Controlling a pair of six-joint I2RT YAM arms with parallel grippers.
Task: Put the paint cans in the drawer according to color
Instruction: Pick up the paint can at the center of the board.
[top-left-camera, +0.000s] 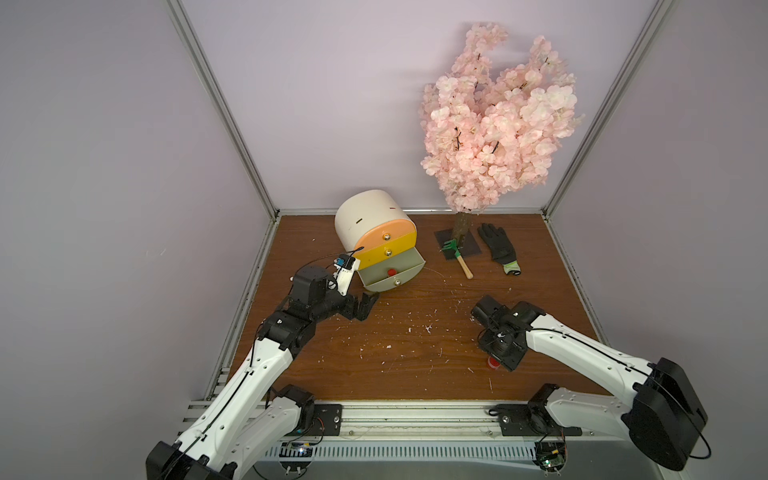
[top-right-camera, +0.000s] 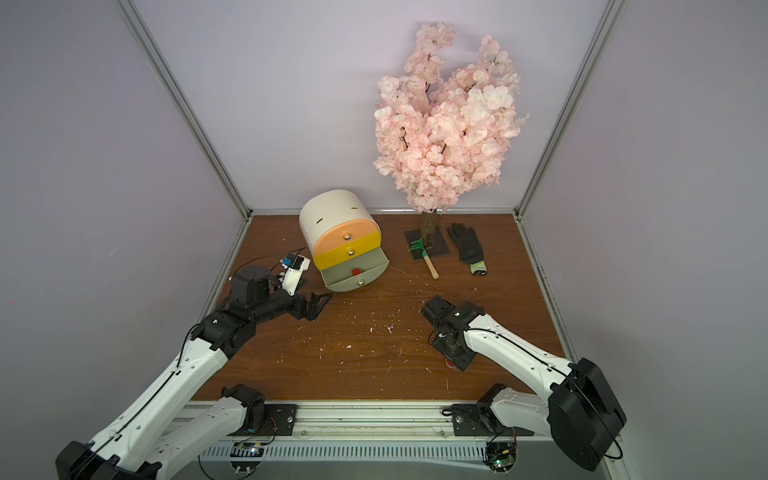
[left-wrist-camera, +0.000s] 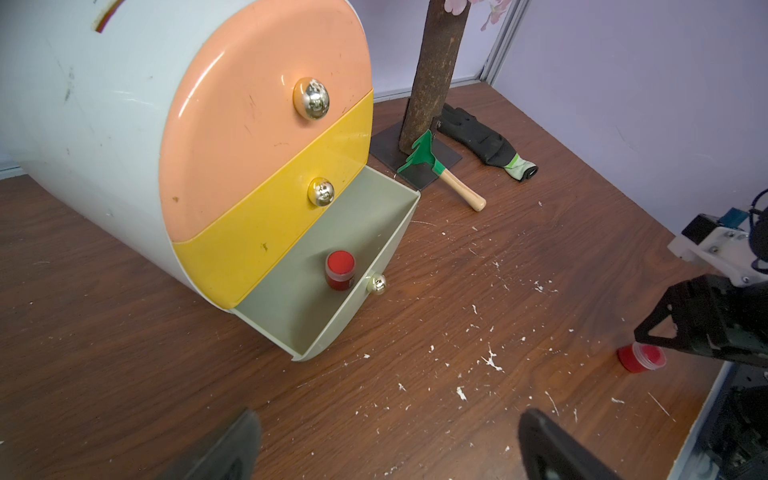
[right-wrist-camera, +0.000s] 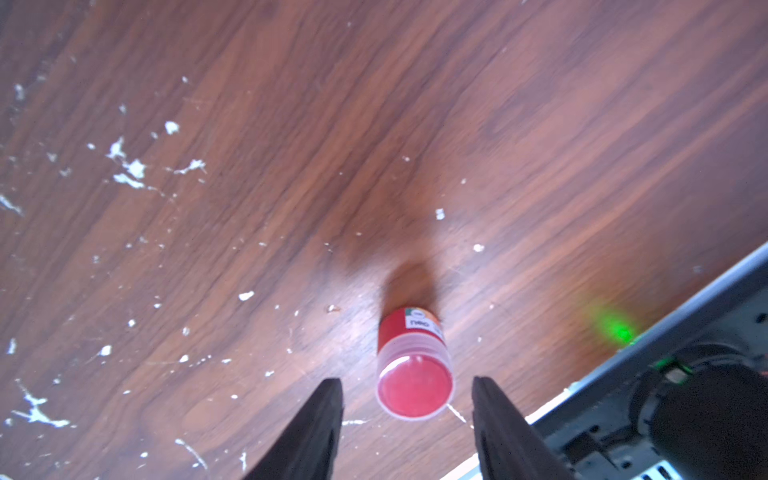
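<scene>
The cream drawer cabinet (top-left-camera: 365, 216) (top-right-camera: 332, 214) (left-wrist-camera: 104, 124) stands at the back left. Its peach and yellow fronts are shut and the grey bottom drawer (top-left-camera: 409, 270) (left-wrist-camera: 365, 220) is pulled out. One red paint can (top-left-camera: 391, 272) (top-right-camera: 356, 272) (left-wrist-camera: 340, 270) stands inside that drawer. Another red paint can (top-left-camera: 493, 364) (left-wrist-camera: 642, 357) (right-wrist-camera: 413, 374) sits on the table near the front right. My right gripper (top-left-camera: 498, 359) (right-wrist-camera: 405, 385) hangs over it, open, a finger on each side with gaps showing. My left gripper (top-left-camera: 368, 305) (top-right-camera: 322, 305) (left-wrist-camera: 388, 415) is wide open and empty, just in front of the open drawer.
A pink blossom tree (top-left-camera: 494, 124) on a dark base plate stands at the back, with a green hand rake (top-left-camera: 457, 253) and a black glove (top-left-camera: 498, 247) beside it. White flecks dot the wooden table (top-left-camera: 395, 353). A metal rail (top-left-camera: 415, 419) runs along the front edge.
</scene>
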